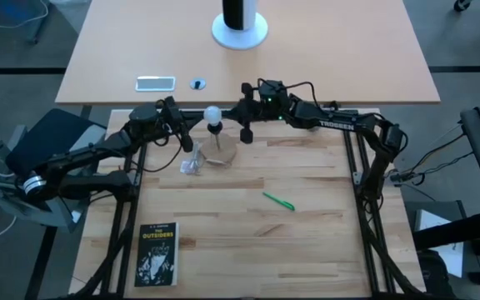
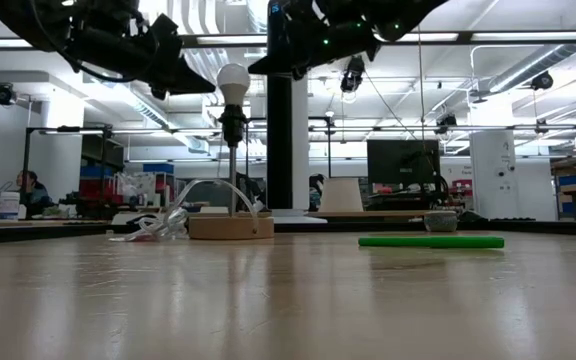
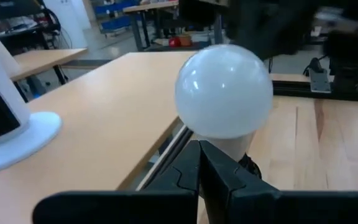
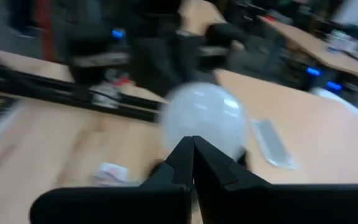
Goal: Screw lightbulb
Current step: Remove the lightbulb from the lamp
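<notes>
Table (image 1: 307, 242): lightbulb (image 1: 213, 114) base visible

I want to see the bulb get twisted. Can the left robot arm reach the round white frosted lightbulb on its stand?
Probably yes. The left gripper, shut, sits just beside the round white frosted lightbulb with nothing between them; it would have to open first. The right gripper, also shut, waits on the other side.

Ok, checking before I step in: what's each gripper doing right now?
Left gripper: shut, empty, close beside the lightbulb.
Right gripper: shut, empty, on the bulb's other side.
</notes>
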Tool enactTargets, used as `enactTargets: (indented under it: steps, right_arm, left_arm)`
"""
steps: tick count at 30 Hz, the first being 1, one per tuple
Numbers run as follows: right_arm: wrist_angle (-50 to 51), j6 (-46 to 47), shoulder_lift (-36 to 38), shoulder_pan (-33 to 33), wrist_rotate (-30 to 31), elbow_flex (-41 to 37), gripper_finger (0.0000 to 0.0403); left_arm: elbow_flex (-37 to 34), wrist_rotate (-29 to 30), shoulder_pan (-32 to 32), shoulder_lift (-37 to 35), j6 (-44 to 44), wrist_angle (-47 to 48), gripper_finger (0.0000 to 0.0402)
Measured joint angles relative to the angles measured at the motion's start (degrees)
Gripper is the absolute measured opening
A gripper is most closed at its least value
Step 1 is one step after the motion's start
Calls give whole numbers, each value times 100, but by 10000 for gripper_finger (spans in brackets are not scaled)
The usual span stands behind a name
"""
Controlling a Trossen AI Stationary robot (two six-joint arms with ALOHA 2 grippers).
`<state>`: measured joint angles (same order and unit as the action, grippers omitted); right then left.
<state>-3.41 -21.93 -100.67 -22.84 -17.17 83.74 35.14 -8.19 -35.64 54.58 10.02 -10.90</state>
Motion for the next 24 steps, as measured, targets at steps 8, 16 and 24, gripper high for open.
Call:
enactTargets:
  steps: [8, 16, 24]
  right_arm:
    - [-19, 92, -236, -7, -326, -18, 0]
    - [-269, 91, -258, -12, -175, -20, 0]
    - [-294, 90, -257, -64, -24, -20, 0]
  left_arm:
    - [0, 5, 0, 31, 59, -17, 0]
    - [0, 9, 0, 46, 59, -22, 0]
    - [0, -217, 0, 44, 46, -37, 0]
